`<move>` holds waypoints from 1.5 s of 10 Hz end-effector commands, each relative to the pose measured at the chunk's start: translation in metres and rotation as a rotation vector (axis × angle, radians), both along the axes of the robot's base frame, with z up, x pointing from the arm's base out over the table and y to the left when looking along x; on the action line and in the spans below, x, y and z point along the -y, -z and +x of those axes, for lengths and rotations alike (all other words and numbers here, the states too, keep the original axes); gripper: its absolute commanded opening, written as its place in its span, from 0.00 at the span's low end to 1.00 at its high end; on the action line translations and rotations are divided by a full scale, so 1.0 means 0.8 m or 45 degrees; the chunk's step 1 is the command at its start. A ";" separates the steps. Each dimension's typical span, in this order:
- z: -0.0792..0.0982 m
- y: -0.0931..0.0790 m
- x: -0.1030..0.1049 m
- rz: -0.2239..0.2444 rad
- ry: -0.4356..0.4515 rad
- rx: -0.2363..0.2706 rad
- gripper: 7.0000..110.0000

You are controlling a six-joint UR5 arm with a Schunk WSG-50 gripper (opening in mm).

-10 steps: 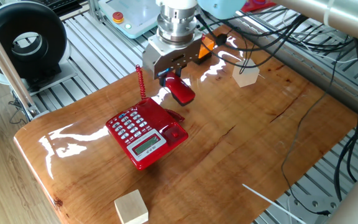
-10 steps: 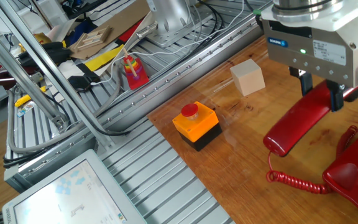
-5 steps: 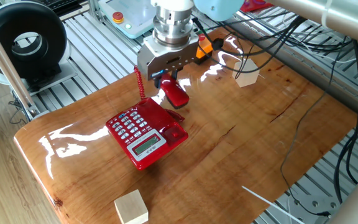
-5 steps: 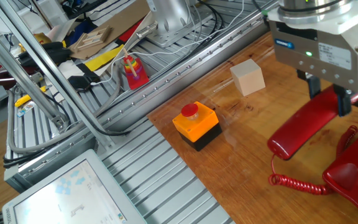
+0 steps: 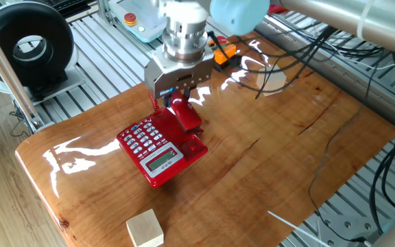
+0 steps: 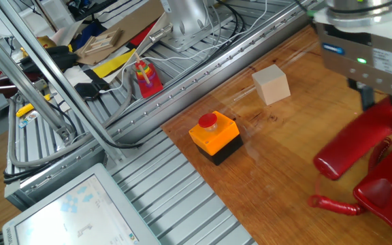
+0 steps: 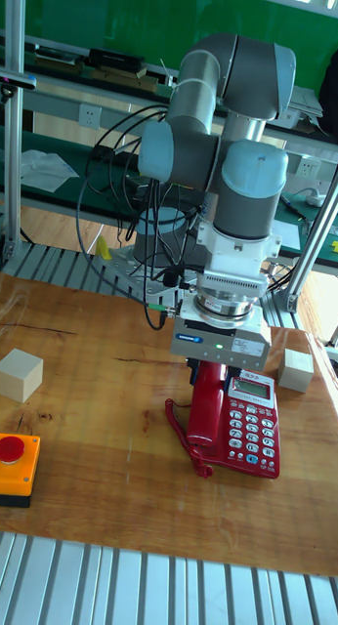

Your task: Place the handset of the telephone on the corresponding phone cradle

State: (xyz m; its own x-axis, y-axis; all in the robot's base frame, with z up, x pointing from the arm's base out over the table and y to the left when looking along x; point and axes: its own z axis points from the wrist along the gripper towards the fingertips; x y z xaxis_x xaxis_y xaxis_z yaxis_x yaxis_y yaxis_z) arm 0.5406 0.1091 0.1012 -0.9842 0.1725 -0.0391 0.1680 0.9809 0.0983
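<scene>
The red telephone (image 5: pixel 158 148) sits on the wooden table, with its keypad and grey display facing up. My gripper (image 5: pixel 177 96) is shut on the glossy red handset (image 5: pixel 186 115), which hangs tilted just over the phone cradle (image 5: pixel 194 145) beside the keys. In the tall fixed view the handset (image 7: pixel 206 402) lines up along the left strip of the telephone (image 7: pixel 251 426), under the gripper (image 7: pixel 216 369). The other fixed view shows the handset (image 6: pixel 356 141) low in the gripper (image 6: pixel 385 112), above the base (image 6: pixel 386 196). Its coiled cord (image 7: pixel 178 430) trails on the table. Whether the handset touches the cradle I cannot tell.
An orange box with a red button (image 6: pixel 214 137) and a wooden cube (image 6: pixel 271 84) stand near the table's edge. Another cube (image 5: pixel 145 228) lies at the near corner. Cables and metal rails surround the table (image 5: pixel 273 165).
The gripper has carried the handset sideways toward the telephone, from beside the base to above its cradle strip. The cord has dragged along with it.
</scene>
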 end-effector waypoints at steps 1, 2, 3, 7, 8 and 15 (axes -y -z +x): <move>-0.015 0.008 -0.028 0.033 0.004 0.003 0.00; -0.015 0.009 -0.027 0.028 -0.002 0.003 0.00; -0.016 0.011 -0.021 0.008 -0.016 0.001 0.00; -0.015 0.018 -0.011 -0.033 -0.053 0.001 0.00; -0.016 0.022 -0.011 -0.029 -0.063 0.002 0.00; -0.025 0.031 -0.017 -0.021 -0.060 -0.010 0.00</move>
